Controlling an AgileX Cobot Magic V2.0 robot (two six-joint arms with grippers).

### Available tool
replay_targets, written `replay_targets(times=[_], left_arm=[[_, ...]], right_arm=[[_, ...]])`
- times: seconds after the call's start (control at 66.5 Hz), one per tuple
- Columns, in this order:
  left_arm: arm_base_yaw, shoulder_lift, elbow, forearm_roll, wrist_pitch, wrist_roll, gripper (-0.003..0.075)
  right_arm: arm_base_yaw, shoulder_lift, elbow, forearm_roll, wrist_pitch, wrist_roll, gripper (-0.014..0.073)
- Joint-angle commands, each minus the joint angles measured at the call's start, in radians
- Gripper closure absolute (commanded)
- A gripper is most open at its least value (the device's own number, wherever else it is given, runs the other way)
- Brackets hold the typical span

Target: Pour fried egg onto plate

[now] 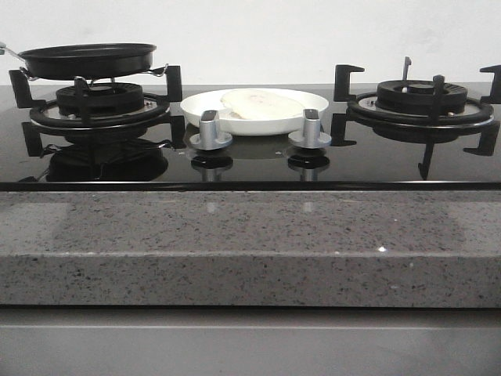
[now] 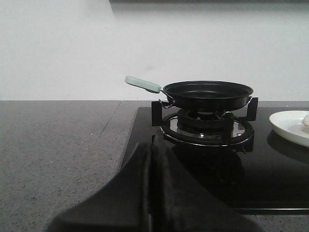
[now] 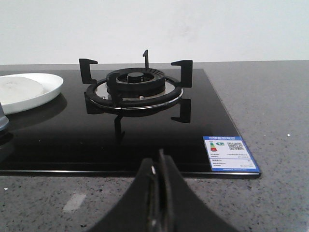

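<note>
The fried egg [image 1: 260, 104] lies pale side up on the plate [image 1: 313, 124] and the pan [image 1: 88, 59] sits empty on its burner — the pouring looks done. The left gripper [image 2: 150, 193] and right gripper [image 3: 158, 193] are both closed, holding nothing — nothing looks left to do.

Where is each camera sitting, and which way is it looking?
Front view: faces forward across the stone counter at the stove; plate with fried egg between the burners; no arm shows.
Left wrist view: on the left arm, facing the black pan; closed left gripper shows.
Right wrist view: on the right arm, facing the bare burner; closed right gripper shows.
All views share the plate.
</note>
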Motion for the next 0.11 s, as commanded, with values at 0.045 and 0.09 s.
replay_targets(times=[0.045,0.09], left_arm=[[0.002,-0.014,0.004,-0.010,-0.079,0.000,0.0740],[0.002,-0.014,0.004,-0.010,-0.079,0.000,0.0740]], right_arm=[[-0.006,-0.018,-0.008,-0.016,-0.084,0.000,0.0660],[-0.006,-0.018,-0.008,-0.016,-0.084,0.000,0.0660]])
